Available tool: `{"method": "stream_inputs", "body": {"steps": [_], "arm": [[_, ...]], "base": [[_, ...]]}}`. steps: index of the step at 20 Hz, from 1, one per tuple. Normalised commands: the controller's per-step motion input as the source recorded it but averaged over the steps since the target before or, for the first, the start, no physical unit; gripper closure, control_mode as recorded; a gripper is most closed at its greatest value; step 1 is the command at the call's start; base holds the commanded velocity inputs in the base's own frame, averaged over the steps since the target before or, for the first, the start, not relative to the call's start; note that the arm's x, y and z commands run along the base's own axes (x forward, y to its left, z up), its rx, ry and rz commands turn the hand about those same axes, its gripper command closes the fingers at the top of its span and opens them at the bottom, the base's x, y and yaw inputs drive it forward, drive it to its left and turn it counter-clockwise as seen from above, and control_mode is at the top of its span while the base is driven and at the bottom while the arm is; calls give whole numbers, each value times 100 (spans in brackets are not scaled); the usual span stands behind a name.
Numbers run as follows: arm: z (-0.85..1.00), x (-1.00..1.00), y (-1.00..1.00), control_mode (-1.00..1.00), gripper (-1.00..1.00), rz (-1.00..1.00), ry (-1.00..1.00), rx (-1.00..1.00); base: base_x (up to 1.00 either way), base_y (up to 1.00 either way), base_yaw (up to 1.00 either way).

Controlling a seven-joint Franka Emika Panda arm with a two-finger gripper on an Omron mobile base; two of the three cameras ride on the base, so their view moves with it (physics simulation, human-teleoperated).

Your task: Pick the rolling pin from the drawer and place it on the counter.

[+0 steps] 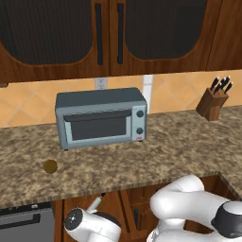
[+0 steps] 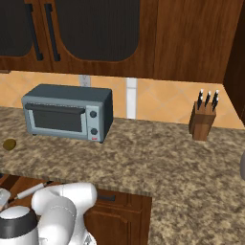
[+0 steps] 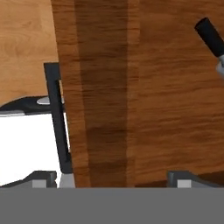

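**Hand view: pincer spread wide over the drawer, pin off to one corner**

In the hand view your pincer (image 3: pixel 117 178) is released: the two dark fingertips stand far apart at the bottom, nothing between them. Right ahead of it lies a broad dark wooden panel (image 3: pixel 131 87), and left of that runs a thin black handle bar (image 3: pixel 59 127), standing on end in this tilted view. The rolling pin (image 3: pixel 212 39) sits at the upper right of the pincer's sight, well apart from both tips; you see just one black handle and a sliver of the pale barrel.

In the left base view the rolling pin (image 1: pixel 93 204) peeps out below the front edge of the bench (image 1: pixel 179 146), just beside the white arm, which covers most of it. In the right base view it (image 2: pixel 29 191) lies the same way, under the bench (image 2: pixel 167 162) lip.

Up on the bench, well above and beyond the pincer, stand a grey toaster oven (image 1: pixel 100 118), a small brown ball (image 1: pixel 50 166) near the front edge, and a knife block (image 1: pixel 212 103) against the tiled wall (image 1: pixel 23 104). Dark-fronted cupboards (image 1: pixel 99 33) hang above.
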Motion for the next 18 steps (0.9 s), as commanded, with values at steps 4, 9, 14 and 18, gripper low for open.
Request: {"method": "stream_inputs", "body": {"steps": [4,9,14,18], "arm": [[-29,-65,-17,-100,-100,9,10,-10],[-7,-100,-55,-100,-100,12,1,0],[-3,-100,-54,-100,-100,12,7,0],[100,-61,-12,-100,-100,4,0,13]], "base": [[0,0,0],[0,0,0],[0,0,0],[0,0,0]]}}
